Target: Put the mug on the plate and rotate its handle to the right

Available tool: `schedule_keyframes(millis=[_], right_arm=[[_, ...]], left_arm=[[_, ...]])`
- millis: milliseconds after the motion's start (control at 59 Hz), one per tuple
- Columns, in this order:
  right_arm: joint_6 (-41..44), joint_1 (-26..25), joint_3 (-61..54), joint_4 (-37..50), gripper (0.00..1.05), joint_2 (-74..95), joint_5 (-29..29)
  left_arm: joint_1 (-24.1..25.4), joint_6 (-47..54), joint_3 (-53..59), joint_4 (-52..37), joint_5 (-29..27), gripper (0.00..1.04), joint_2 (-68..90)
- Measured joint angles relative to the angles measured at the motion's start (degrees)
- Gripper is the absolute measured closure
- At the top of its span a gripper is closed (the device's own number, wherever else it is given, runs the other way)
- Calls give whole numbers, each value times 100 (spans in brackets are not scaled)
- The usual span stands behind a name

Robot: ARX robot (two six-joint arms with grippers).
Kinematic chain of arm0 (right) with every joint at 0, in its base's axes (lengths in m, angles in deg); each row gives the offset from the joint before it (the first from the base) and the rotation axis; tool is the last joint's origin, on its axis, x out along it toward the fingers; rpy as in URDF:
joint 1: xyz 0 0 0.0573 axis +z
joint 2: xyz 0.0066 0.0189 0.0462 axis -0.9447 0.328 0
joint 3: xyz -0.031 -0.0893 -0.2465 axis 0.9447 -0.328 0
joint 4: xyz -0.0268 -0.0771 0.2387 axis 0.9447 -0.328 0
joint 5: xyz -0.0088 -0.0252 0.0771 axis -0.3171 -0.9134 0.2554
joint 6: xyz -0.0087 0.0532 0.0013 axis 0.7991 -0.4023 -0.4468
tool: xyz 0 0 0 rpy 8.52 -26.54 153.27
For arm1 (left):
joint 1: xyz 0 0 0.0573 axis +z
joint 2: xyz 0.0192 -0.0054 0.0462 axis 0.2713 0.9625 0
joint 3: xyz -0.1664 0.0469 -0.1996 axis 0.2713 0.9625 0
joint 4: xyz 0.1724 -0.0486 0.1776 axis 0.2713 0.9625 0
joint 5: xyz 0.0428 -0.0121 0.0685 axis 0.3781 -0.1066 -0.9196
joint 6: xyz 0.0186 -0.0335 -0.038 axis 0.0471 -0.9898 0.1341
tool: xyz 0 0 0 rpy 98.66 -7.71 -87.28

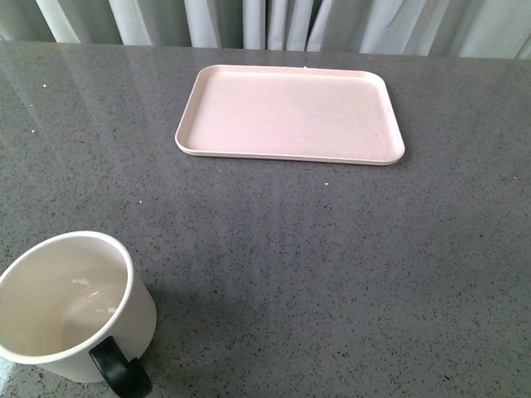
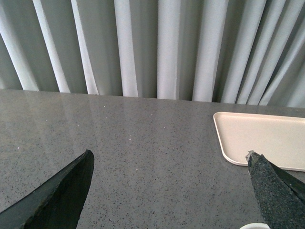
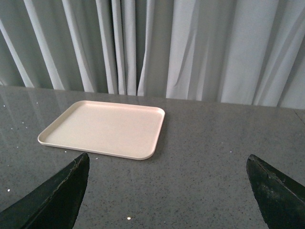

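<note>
the mug (image 1: 70, 311) is sitting well short of the plate (image 1: 290, 112), likely rigid, slick and breakable, wanting a pinch over its rim, while left gripper (image 2: 169, 153) and right gripper (image 3: 167, 156) are gaping wide, empty.

white mug (image 1: 65, 300) — black handle (image 1: 121, 371), pink plate (image 1: 290, 112)

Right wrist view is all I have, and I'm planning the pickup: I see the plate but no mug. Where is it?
Observer: The mug stands upright on the table at the front view's near left, apart from the plate.
Operator: Handle direction?
Observer: The handle faces the robot, on the mug's near side.
Operator: Left gripper holding it?
Observer: No, the left gripper is open, with nothing between its fingers.
</note>
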Motion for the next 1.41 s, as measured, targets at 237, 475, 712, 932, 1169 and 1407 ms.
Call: schedule_keyframes(millis=[237,475,712,932,1169,1407], right_arm=[[0,0,0,0,9,0,0],[0,0,0,0,9,0,2],[0,0,0,0,9,0,0],[0,0,0,0,9,0,0],[0,0,0,0,9,0,0],[0,0,0,0,9,0,0]], left_arm=[[0,0,0,0,0,9,0],[-466,-715,-1331,1853,-323,9,2291],[-494,-15,-2505,1449,61,9,4787],[-302,1086,-3042,1801,372,9,5917],[-136,1908,-3224,2028,625,9,6345],[-304,2153,-3289,2149,863,9,6575]])
